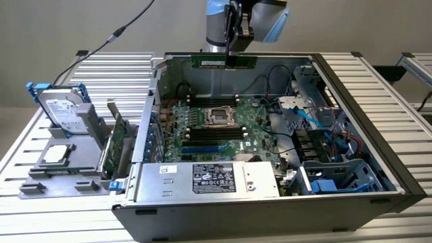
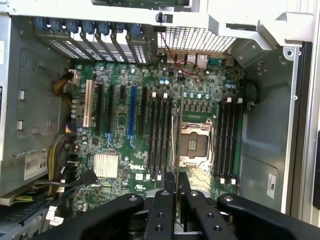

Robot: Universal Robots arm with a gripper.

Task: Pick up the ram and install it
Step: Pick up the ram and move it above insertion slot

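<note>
The ram [image 1: 214, 61], a narrow green stick, hangs level in front of the back wall of the open computer case [image 1: 351, 96]. My gripper [image 1: 236, 59] is shut on the stick's right half. In the wrist view the ram [image 2: 175, 145] is edge-on, a thin strip running out from between the two black fingers [image 2: 169, 184] of my gripper [image 2: 176, 179]. Below it lies the green motherboard [image 2: 120, 145] with its black memory slots [image 2: 161, 132] on one side of the processor socket [image 2: 193, 145] and more slots [image 2: 227, 140] on the other. The slots [image 1: 216, 132] look empty.
A grey holder [image 1: 60, 177] at the exterior view's left carries a silver hard drive with blue rails [image 1: 64, 114], a tall green expansion card [image 1: 118, 144] and a square chip [image 1: 57, 154]. The power supply [image 1: 209, 179] fills the case front; blue cables [image 1: 307, 116] and drive cages [image 1: 337, 177] sit at its right.
</note>
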